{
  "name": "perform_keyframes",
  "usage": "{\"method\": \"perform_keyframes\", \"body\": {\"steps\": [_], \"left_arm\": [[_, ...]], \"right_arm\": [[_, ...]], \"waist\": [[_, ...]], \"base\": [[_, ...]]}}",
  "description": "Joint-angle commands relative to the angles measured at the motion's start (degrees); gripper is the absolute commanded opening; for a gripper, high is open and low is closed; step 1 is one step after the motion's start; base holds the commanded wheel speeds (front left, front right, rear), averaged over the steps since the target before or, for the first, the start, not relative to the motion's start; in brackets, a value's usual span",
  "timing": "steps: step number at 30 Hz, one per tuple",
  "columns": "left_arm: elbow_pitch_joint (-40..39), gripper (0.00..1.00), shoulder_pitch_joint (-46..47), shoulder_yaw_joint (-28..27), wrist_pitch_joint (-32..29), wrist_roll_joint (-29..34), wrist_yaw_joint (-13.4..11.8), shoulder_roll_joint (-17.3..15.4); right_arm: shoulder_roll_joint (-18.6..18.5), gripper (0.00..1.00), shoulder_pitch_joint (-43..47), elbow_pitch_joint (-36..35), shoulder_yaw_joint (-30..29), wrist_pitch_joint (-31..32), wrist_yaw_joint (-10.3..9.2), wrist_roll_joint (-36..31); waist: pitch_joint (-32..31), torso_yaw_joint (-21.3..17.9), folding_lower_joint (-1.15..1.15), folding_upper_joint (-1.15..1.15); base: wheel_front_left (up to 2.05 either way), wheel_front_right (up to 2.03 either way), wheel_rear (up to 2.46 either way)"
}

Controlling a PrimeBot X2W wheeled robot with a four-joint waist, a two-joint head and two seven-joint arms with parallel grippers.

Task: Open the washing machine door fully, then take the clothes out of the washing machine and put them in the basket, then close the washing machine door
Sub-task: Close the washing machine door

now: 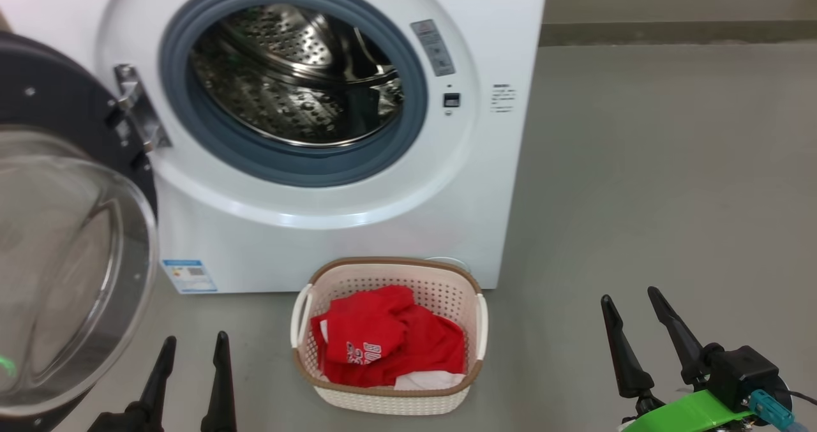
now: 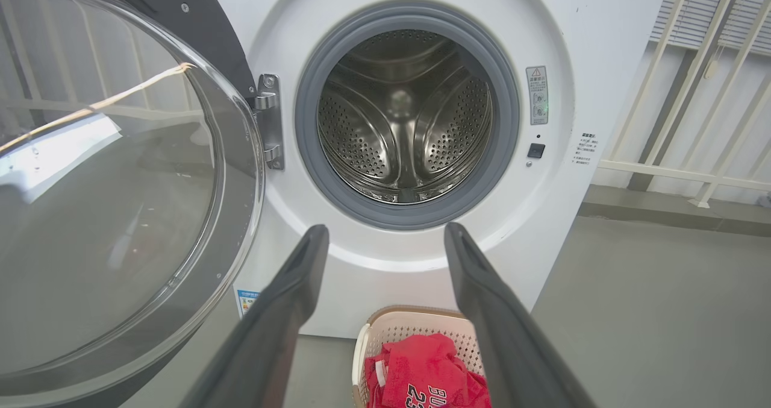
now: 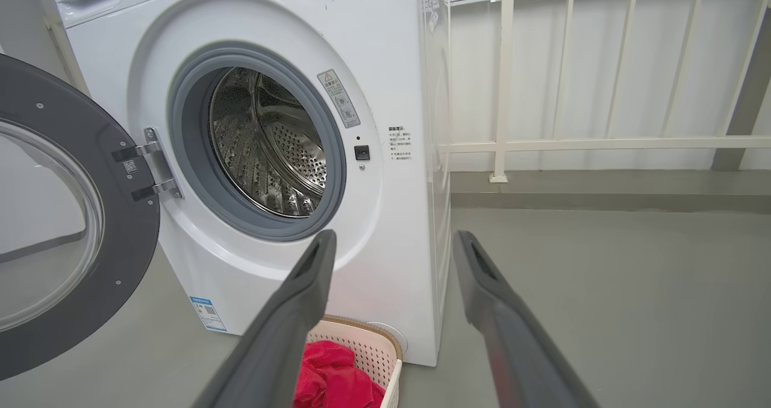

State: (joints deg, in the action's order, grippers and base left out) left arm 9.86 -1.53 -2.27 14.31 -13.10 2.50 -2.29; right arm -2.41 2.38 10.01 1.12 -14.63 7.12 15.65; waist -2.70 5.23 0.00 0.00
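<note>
While I watch through the head camera, the door (image 1: 64,260) stands wide open at far left, a clear glass bowl in a dark grey ring. My left gripper (image 1: 195,337) sits low beside it, fingers apart. The white washer (image 1: 383,240) shows a grey gasket and perforated steel drum (image 1: 293,74). Just before it stands the cream, brown-rimmed basket (image 1: 383,263), with red, white-lettered clothes (image 1: 383,336) heaped inside. At lower right, my right gripper (image 1: 629,294) is spread too, gripping nothing.

The red clothes (image 2: 421,366) bear "23" and "BU"; labels (image 2: 536,94) on the washing machine (image 2: 602,64) are illegible.
</note>
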Motion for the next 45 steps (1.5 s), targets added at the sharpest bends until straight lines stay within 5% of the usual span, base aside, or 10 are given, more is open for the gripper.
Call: {"method": "perform_keyframes", "body": {"steps": [1,30,45], "left_arm": [[-1.78,1.00,0.97,-1.86,0.69,-0.08,-0.13,-0.60],[-7.91,1.00,0.15,-0.81,-1.41,-0.75,-1.35,-2.14],[-8.82,1.00,-1.00,-1.81,-1.89,-1.62,-3.17,-2.58]], "right_arm": [[-0.46,1.00,-1.79,-1.35,1.69,-0.37,0.36,0.00],[-0.46,1.00,-1.99,-2.66,3.55,-0.37,0.36,1.08],[-0.46,1.00,-2.13,-2.41,4.13,-0.37,0.36,1.23]], "waist": [[0.08,2.06,0.00,0.00],[-0.57,18.89,0.00,0.00],[-0.88,22.03,0.00,0.00]], "base": [[0.00,0.00,0.00],[0.00,0.00,0.00],[0.00,0.00,0.00]]}}
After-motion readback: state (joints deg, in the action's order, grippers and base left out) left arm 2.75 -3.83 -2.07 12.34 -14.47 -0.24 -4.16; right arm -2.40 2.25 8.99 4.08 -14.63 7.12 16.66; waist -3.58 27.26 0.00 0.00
